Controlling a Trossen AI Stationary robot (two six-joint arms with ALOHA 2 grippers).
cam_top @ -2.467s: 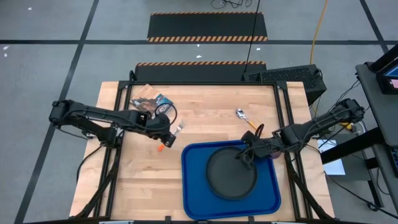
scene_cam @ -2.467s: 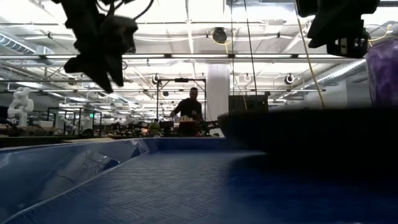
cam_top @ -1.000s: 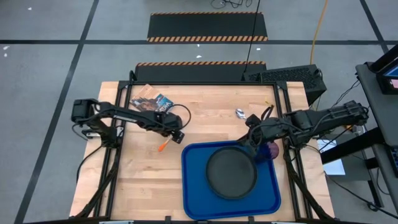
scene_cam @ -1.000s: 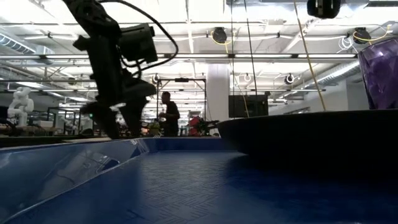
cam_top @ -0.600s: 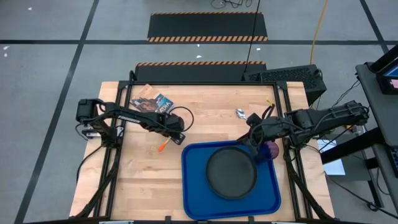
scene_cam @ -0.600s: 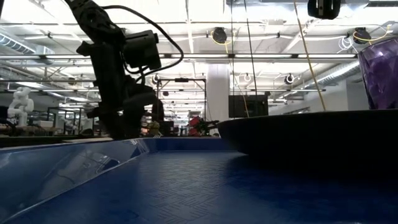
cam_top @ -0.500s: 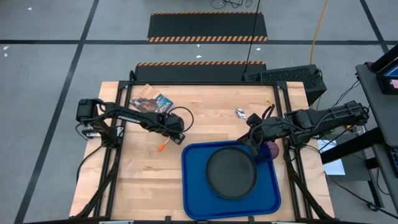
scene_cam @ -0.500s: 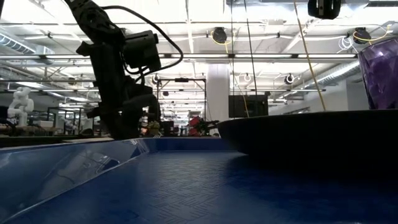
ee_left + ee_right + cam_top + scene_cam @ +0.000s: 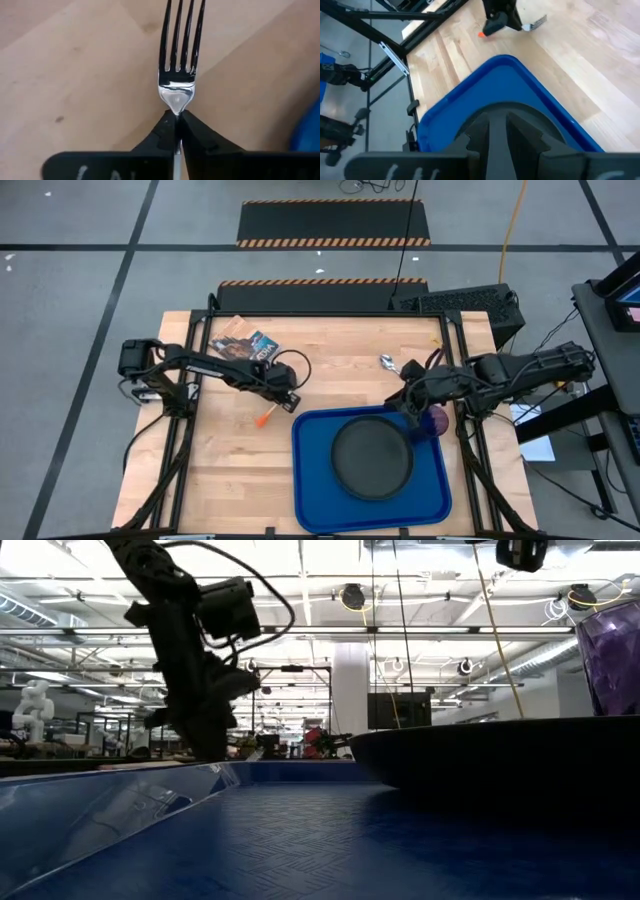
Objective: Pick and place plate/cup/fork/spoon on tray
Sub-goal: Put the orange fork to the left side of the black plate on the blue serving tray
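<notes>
The fork (image 9: 180, 55) lies on the wooden table left of the blue tray (image 9: 312, 480), its orange handle (image 9: 264, 418) pointing toward the near-left. My left gripper (image 9: 285, 399) is shut on it. The black plate (image 9: 372, 459) sits in the tray. The purple cup (image 9: 436, 421) stands at the tray's far right corner, partly behind my right arm. The spoon (image 9: 386, 362) lies on the table beyond the tray. My right gripper (image 9: 404, 406) hovers over the tray's far edge by the plate, nearly shut, with nothing between its fingertips. My left gripper pinches the fork's narrow metal neck (image 9: 176, 106), just behind the tines, between its two fingertips (image 9: 165, 127). The fingers come from above, pointing down, and lie across the fork. The tines (image 9: 538, 22) stick out one side and the handle (image 9: 483, 33) the other, about level; whether it is off the table I cannot tell.
A printed packet (image 9: 243, 344) lies at the table's far left. Bare wood spans the near left of the table. The tray's floor (image 9: 300, 840) near the plate is free. A black frame runs along the table's edges (image 9: 200, 380).
My left gripper has shut: its fingers stood apart astride the fork a second ago and now meet on the fork's neck. The fork's handle has shifted slightly toward the near edge. My right arm has risen.
</notes>
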